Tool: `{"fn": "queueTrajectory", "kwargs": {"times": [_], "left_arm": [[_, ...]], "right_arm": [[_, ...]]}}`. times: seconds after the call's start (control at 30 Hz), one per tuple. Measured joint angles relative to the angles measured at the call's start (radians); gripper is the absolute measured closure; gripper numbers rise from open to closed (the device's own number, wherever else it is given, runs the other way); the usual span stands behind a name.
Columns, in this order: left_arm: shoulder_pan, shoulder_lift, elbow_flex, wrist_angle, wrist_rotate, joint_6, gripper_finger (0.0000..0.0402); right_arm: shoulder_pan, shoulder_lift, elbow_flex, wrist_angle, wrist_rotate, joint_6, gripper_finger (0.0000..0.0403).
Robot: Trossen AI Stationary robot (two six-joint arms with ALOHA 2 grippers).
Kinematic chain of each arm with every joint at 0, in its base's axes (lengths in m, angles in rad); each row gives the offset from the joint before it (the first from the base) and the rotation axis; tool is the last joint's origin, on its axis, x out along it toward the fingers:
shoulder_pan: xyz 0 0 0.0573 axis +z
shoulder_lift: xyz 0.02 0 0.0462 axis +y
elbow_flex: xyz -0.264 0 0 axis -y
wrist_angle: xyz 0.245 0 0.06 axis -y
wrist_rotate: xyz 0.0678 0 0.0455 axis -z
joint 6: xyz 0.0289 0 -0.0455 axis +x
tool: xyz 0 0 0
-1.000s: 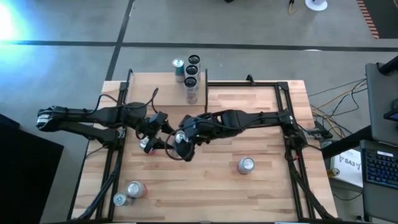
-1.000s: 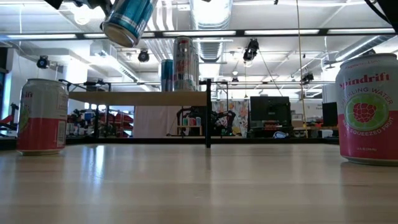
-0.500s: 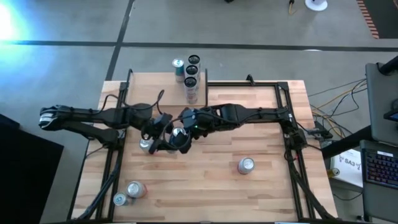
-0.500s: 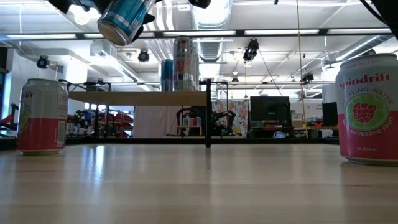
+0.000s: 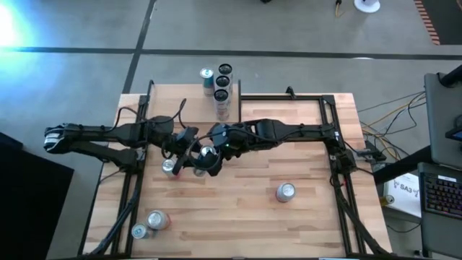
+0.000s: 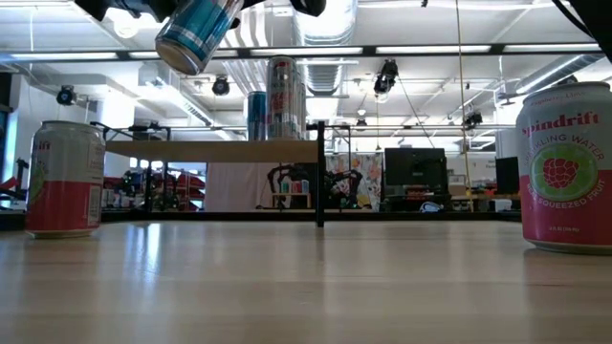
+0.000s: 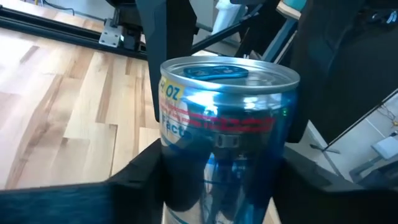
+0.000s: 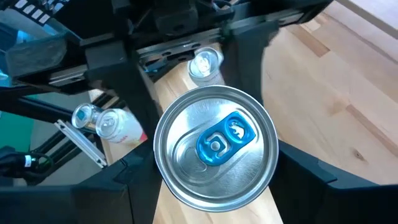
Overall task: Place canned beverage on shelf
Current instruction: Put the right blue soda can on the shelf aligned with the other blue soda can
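Note:
A blue can (image 6: 196,33) hangs tilted in the air over the table's middle, also seen as the blue can (image 5: 208,153) from above. My right gripper (image 8: 214,180) is shut on it from the right. My left gripper (image 7: 221,180) comes in from the left, its fingers close against the can's lower wall. The shelf (image 6: 215,150), a light board with a dark upright panel (image 6: 320,172), stands at the far edge and bears several tall cans (image 6: 279,98). My left gripper has the can's lower side wall (image 7: 171,186) between its two fingers (image 7: 140,177), which lie across the can and come almost level from the table's left. The can stands top up in this view, clear of the table. My right gripper pinches the can's side wall (image 8: 158,168) just below the top rim between its two fingers (image 8: 298,180). The fingers slant down from the right and run along the can from its top end. The can is lifted clear and tilted.
Pink-and-white cans stand on the table: one (image 5: 286,191) at the near right, two (image 5: 151,222) at the near left corner, one (image 5: 170,167) under my left arm. Black frame rails (image 5: 336,144) line the table's sides.
My right gripper has carried the blue can a little toward the far edge and toward my left gripper. The can now sits between the left gripper's fingers, still tilted and clear of the table.

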Motion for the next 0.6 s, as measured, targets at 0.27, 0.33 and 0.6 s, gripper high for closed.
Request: {"fn": "queueTrajectory", "kwargs": {"times": [0.27, 0.33, 0.6], "left_arm": [[0.032, 0.005, 0.000, -0.003, -0.003, 0.034, 0.0261], [0.052, 0.005, 0.000, -0.003, -0.006, 0.041, 0.0248], [0.191, -0.027, 0.000, -0.006, -0.010, 0.067, 0.0236]], "right_arm": [[-0.004, 0.000, -0.013, -0.043, 0.040, -0.025, 0.0161], [-0.011, -0.001, -0.011, -0.049, 0.051, -0.055, 0.0145], [-0.037, -0.128, 0.005, -0.130, 0.076, -0.205, 0.0093]]}}
